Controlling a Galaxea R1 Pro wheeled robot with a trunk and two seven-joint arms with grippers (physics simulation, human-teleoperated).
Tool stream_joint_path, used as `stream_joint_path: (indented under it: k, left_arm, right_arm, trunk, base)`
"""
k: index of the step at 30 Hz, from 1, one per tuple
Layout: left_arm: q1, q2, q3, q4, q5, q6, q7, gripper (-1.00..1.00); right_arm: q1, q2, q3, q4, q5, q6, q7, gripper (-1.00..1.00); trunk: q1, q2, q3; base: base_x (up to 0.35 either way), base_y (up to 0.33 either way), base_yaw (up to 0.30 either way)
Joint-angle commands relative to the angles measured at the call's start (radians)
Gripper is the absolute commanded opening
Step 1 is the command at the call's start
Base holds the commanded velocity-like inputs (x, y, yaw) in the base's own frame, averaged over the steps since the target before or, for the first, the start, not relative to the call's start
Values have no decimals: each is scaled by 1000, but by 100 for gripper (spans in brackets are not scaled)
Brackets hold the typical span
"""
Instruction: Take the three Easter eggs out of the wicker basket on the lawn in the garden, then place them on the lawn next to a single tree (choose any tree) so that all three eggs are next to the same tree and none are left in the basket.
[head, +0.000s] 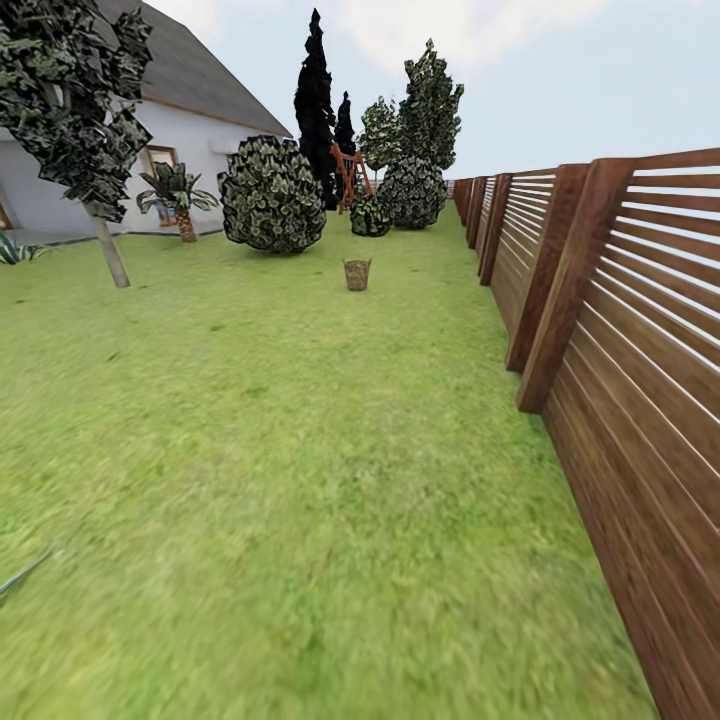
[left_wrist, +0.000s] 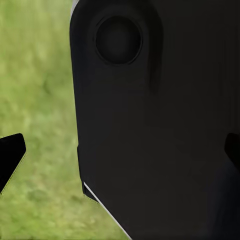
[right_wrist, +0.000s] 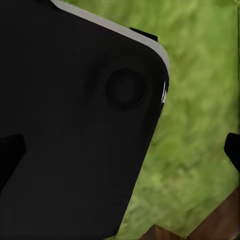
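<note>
The wicker basket (head: 357, 274) stands far off on the lawn (head: 300, 480); driving close to the fence (head: 620, 330) risks scraping. Both fingers seem spread, holding nothing.

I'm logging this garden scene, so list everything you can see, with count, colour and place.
wicker basket: one, brown, on the lawn ahead, mid-distance
lawn: one, green with yellowish patches, underfoot
tree: one, grey trunk, dark leaves, far left
bushes: several, dark green, beyond the basket
palm: one, short, by the house
house: one, white, grey roof, left
fence: one, brown slats, along the right
left pincer: black fingertips wide apart, over grass
right pincer: black fingertips wide apart, over grass
</note>
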Motion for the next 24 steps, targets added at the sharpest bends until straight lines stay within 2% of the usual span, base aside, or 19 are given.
stream_joint_path:
  k: [1, 24]
  left_arm:
    - [0, 0, 0, -1, 0, 0, 1, 100]
    - [0, 1, 0, -1, 0, 0, 1, 100]
  right_arm:
    - [0, 0, 4, 1, 1, -3, 0, 100]
    - [0, 2, 4, 1, 1, -3, 0, 100]
  trunk:
    - [1, 0, -1]
    - [1, 0, -1]
  base:
    - [325, 0, 0]
    - [325, 0, 0]
